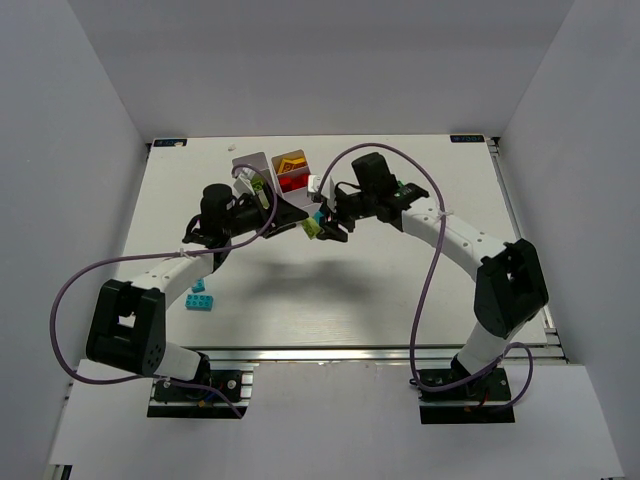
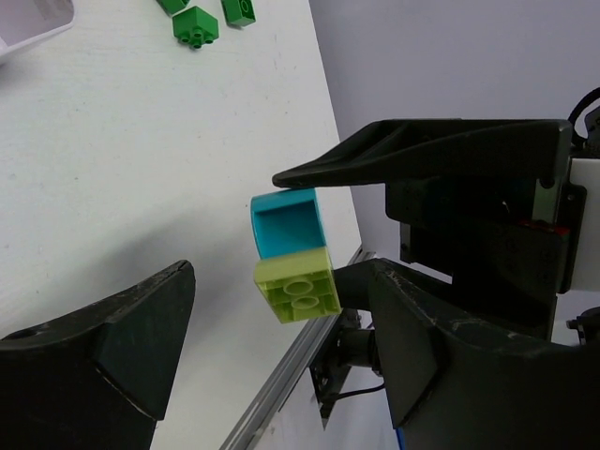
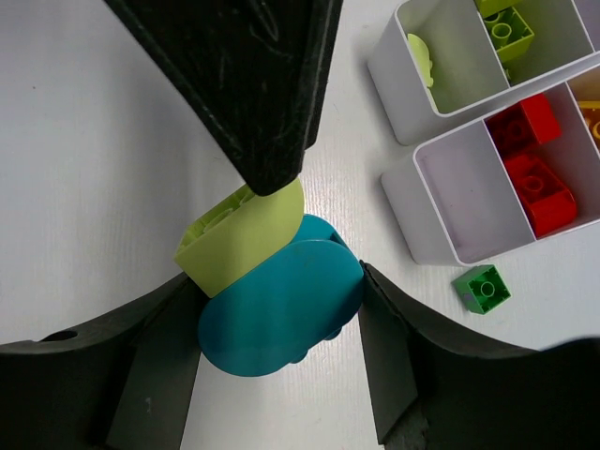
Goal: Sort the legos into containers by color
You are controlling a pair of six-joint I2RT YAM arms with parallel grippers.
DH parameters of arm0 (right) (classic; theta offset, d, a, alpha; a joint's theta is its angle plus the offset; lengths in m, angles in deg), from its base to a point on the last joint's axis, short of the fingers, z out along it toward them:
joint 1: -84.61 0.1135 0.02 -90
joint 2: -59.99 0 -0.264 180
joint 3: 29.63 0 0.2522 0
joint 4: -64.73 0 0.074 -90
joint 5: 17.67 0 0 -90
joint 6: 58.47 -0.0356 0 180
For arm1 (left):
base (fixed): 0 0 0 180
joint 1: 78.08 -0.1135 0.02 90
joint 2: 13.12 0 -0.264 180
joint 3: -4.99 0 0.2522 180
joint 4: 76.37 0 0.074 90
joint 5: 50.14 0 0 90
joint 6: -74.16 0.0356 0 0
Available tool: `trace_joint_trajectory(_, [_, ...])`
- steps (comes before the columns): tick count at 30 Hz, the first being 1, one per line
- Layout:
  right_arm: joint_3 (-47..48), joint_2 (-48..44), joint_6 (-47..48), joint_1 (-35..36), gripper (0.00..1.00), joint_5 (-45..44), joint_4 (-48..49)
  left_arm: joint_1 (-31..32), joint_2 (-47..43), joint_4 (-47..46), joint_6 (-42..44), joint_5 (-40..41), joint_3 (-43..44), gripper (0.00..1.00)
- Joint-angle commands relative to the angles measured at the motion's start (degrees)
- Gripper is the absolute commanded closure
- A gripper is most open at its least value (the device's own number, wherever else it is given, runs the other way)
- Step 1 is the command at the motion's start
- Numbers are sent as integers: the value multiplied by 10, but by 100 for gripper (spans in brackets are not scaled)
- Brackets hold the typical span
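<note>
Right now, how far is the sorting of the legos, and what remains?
Partly done. Lime bricks and red bricks already lie in separate compartments of the white trays. In hand: the right end effector grips a joined lime-and-cyan piece; the left end effector is open beside it. Remaining: cyan bricks and dark green bricks on the table.

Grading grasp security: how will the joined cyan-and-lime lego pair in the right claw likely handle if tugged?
The lego pair looks like hard smooth plastic: probably stiff, light, somewhat slippery. The right claw grips its rounded cyan part, so it may pivot. Two joined pieces could split under a tug.
</note>
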Motion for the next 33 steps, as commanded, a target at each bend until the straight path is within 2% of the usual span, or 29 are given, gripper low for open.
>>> trace_joint_trajectory(1, [31,6,-20,5,100,0,21,3,-2,-16,-1,-14,6,17])
trace_joint_trajectory(11, [34,8,-28,13,100,-3,31,5,17,-33,-7,-19,3,22])
trace_joint_trajectory(16, [32,8,-28,17,100,-6,37,6,31,-35,-8,-27,12,31])
trace_joint_trajectory(19, [30,8,-29,18,100,-6,40,8,36,-39,-10,-31,14,47])
trace_joint_trajectory(20, [27,8,-29,18,100,-11,40,7,36,-41,-11,-32,14,60])
trace_joint_trajectory(24, [19,11,-22,17,100,-24,42,7,28,-34,-4,-35,20,80])
trace_joint_trajectory(27, [5,9,-19,15,100,-33,48,4,21,-5,16,-42,27,86])
trace_joint_trajectory(33, [-5,12,-28,-5,100,-36,56,-27,6,35,35,-65,27,89])
